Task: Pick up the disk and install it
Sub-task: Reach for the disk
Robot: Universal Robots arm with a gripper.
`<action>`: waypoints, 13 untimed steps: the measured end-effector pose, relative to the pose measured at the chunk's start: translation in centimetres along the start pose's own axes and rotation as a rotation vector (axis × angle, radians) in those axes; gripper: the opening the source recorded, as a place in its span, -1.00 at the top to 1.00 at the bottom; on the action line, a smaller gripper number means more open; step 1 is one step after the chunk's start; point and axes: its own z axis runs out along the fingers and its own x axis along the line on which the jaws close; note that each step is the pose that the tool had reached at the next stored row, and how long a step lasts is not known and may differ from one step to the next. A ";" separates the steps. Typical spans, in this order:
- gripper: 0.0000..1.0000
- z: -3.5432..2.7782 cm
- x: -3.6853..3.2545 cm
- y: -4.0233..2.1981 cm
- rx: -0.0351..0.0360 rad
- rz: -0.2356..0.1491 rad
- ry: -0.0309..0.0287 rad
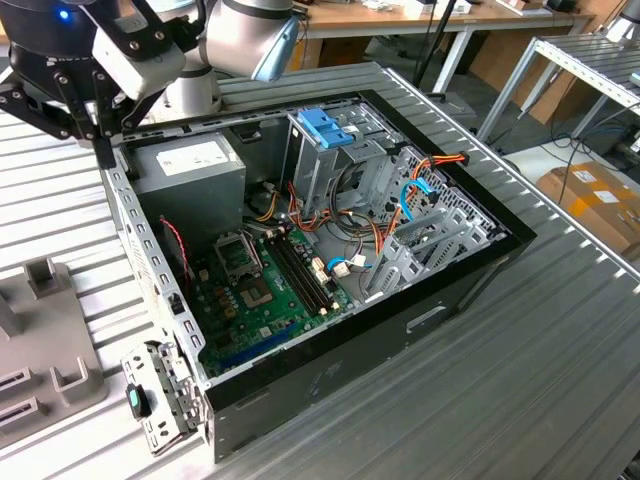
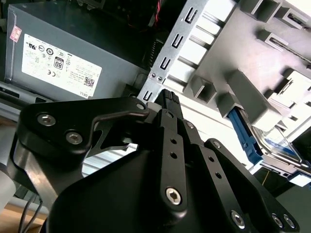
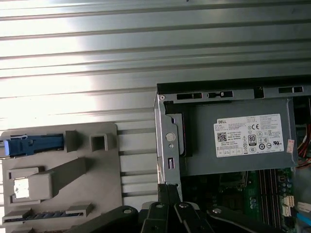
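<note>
gripper: gripper (image 1: 104,158) is narrow, black fingers pressed together with nothing between them; both wrist views agree.
gripper position: in the exterior view it's at 10 o'clock of the PC case (image 1: 400,340), tips pointing down at the case's corner wall, right beside the power supply (image 1: 190,165). Touching the wall or just clear of it: can't tell.
disk: disk (image 2: 278,141) lies in the grey fixture tray (image 2: 252,104), outside the case, silver face and white-and-blue label showing.
carrier rail: blue carrier rail (image 2: 243,128) runs along the disk's edge toward the gripper. In the first wrist view the rail (image 3: 34,144) sits on the side of the tray away from the case.
gap: gripper and disk are well apart; raised tray blocks stand between them in the second wrist view.
tray: in the exterior view the tray (image 1: 45,340) is on the ribbed metal table (image 1: 520,380), at 8 o'clock of the case, near it but not touching.
case: open side up. Motherboard (image 1: 260,290) at 7 o'clock inside, power supply at 11 o'clock, drive cage with blue handle (image 1: 325,125) at 12 o'clock, orange and blue cables (image 1: 400,205) at 2 o'clock.
install state: disk not picked up, not in the case.
</note>
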 end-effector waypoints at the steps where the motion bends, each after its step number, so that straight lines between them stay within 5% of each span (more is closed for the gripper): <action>1: 0.79 0.00 0.06 -0.01 0.0000 0.000 0.0000; 13: 0.79 0.02 1.20 -0.09 0.0000 0.000 0.0000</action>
